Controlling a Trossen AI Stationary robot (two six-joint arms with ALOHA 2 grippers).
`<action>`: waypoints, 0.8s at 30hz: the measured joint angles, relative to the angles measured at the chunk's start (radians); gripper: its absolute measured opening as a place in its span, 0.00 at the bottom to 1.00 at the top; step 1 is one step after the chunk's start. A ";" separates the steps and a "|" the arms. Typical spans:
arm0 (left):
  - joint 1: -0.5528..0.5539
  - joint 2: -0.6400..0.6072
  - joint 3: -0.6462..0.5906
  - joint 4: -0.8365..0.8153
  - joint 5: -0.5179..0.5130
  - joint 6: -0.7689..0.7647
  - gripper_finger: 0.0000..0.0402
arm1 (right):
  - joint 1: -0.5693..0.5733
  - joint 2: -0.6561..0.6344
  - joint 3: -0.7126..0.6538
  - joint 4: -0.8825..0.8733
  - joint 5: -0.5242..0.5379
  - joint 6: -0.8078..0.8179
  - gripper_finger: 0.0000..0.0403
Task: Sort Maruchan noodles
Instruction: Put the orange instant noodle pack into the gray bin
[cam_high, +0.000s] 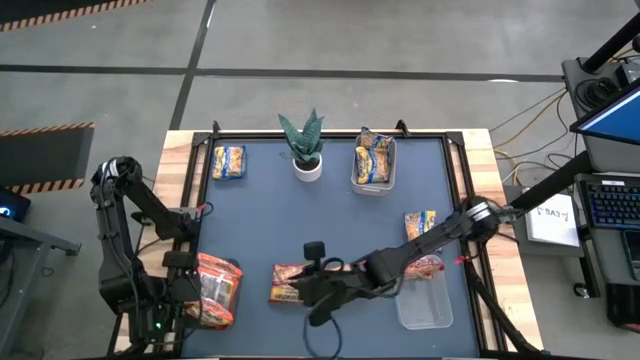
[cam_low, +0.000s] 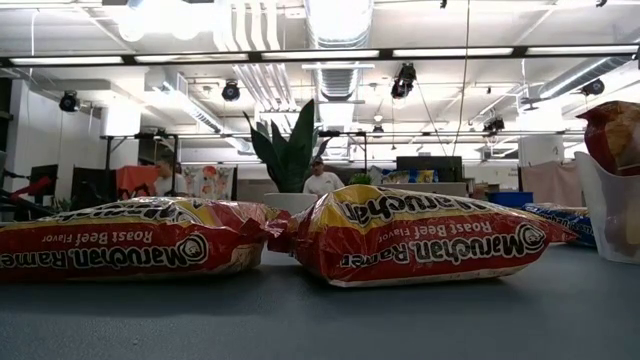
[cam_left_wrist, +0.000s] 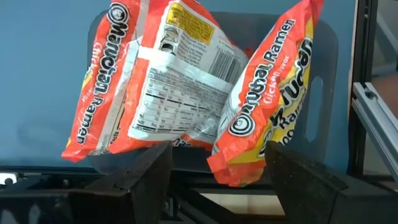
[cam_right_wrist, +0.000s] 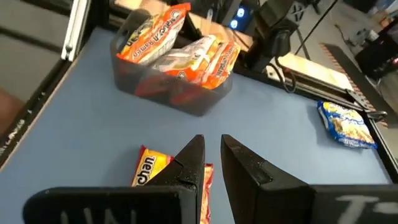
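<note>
Several orange Maruchan noodles packets (cam_left_wrist: 186, 81) stand on end in a dark grey bin (cam_high: 216, 292) at the table's near left. My left gripper (cam_left_wrist: 217, 165) hangs open just above them, a finger on either side of their upper ends. A red packet (cam_high: 288, 283) lies flat at the near middle. My right gripper (cam_right_wrist: 211, 144) hovers over its right end, shut and holding nothing. Another red packet (cam_high: 425, 267) leans on the rim of a clear bin (cam_high: 424, 306) at the near right. Yellow-and-blue packets lie at the far left (cam_high: 229, 161) and the right (cam_high: 420, 224).
A small potted plant (cam_high: 303, 148) stands at the far middle. Beside it a clear bin (cam_high: 373, 164) holds yellow-and-blue packets. The low view shows two red packets (cam_low: 420, 235) lying side by side. Bare blue table lies at the centre.
</note>
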 joint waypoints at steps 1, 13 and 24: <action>0.000 0.000 0.000 0.001 -0.001 -0.001 0.60 | 0.000 -0.026 -0.057 0.068 -0.011 0.002 0.11; -0.020 0.001 -0.032 0.033 -0.027 -0.098 0.60 | 0.000 -0.203 -0.495 0.690 -0.074 -0.124 0.11; -0.022 0.037 -0.080 0.111 -0.031 -0.123 0.56 | -0.002 -0.211 -0.506 0.686 -0.097 -0.099 0.11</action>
